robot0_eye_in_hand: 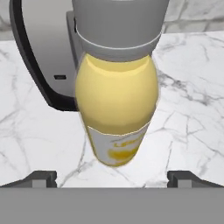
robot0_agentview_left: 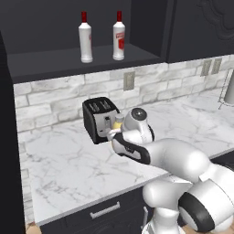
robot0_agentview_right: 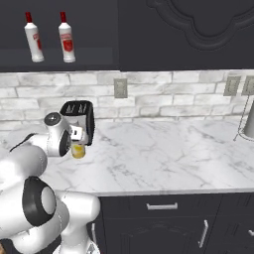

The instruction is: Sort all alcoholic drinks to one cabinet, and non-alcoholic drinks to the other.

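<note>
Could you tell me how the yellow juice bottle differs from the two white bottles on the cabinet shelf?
The juice bottle is fat and yellow with a pale grey cap; the white bottles are slim with red caps and red labels. The juice bottle stands on the marble counter beside the toaster, in front of the open gripper fingers; the white bottles stand on the open cabinet's shelf. All are upright.

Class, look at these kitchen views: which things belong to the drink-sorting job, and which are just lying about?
Belong to the job:
- two white red-capped bottles
- open upper cabinet
- yellow juice bottle
- end effector, just short of it

Just lying about:
- black toaster
- wall outlet
</note>
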